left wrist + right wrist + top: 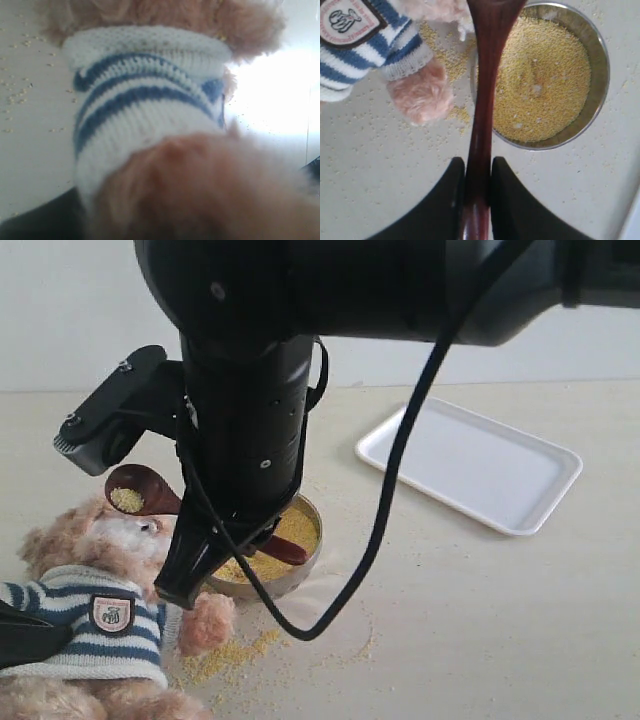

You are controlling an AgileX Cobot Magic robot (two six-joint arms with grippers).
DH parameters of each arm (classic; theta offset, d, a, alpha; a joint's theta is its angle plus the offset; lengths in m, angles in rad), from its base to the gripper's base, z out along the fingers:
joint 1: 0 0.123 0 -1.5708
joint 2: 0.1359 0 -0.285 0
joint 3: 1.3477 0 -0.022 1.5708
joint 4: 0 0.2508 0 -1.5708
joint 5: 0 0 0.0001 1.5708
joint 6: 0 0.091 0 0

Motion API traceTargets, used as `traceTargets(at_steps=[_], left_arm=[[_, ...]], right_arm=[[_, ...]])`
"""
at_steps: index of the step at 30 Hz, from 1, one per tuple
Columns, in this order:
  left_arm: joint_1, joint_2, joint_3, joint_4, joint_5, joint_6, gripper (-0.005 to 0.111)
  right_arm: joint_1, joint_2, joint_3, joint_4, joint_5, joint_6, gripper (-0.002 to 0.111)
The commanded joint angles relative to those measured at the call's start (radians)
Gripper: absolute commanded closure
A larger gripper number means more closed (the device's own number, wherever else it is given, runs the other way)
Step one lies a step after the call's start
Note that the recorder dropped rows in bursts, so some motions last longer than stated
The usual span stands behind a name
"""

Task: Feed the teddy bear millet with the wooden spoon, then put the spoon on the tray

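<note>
With the bowl (316, 552) as dial centre: teddy bear (100, 620) at 8 o'clock, tray (470, 465) at 2 o'clock. In the bowl lies millet (296, 528) — and more loose on the table (500, 620) at 7 o'clock (by the bear's paw). The wooden spoon (140, 492) points to 10 o'clock, over the bear's face.

Teddy bear (95, 615): tan-pink plush, navy-white striped sweater, chest badge, low on the left. Millet (298, 528): yellow grains filling steel bowl (305, 568) beside bear's paw, some spilled loose nearby. Wooden spoon (140, 490): dark red-brown, raised, loaded with grains, right by bear's face. Tray (470, 465): white, flat, well apart on the right.
</note>
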Motion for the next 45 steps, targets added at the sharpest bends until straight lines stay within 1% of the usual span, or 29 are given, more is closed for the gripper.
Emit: traceTargets(at_steps=[1,8,14,18,24,29,39,41,45], left_arm=[[0.003,0.004,-0.005,-0.013,0.014,0.004,0.102],[0.003,0.004,-0.005,-0.013,0.014,0.004,0.102],[0.003,0.004,-0.005,-0.013,0.014,0.004,0.102],[0.003,0.004,-0.005,-0.013,0.014,0.004,0.102],[0.003,0.004,-0.005,-0.013,0.014,0.004,0.102],[0.003,0.004,-0.005,-0.013,0.014,0.004,0.102],[0.003,0.004,-0.005,-0.013,0.014,0.004,0.102],[0.003,0.004,-0.005,-0.013,0.014,0.004,0.102],[0.003,0.004,-0.005,-0.013,0.014,0.004,0.102]], right_arm=[[0.014,0.014,-0.014,-0.047,-0.040,-0.007,0.101],[0.027,0.074,-0.014,-0.086,-0.045,-0.002,0.101],[0.080,0.107,-0.014,-0.244,-0.042,0.031,0.101],[0.120,0.126,-0.014,-0.314,-0.040,0.047,0.101],[0.181,0.131,-0.014,-0.468,-0.021,0.120,0.101],[0.206,0.143,-0.014,-0.600,0.094,0.133,0.101],[0.251,0.143,-0.012,-0.612,0.094,0.170,0.101],[0.257,0.143,0.018,-0.673,0.094,0.211,0.101],[0.272,0.139,0.078,-0.677,0.094,0.219,0.101]])
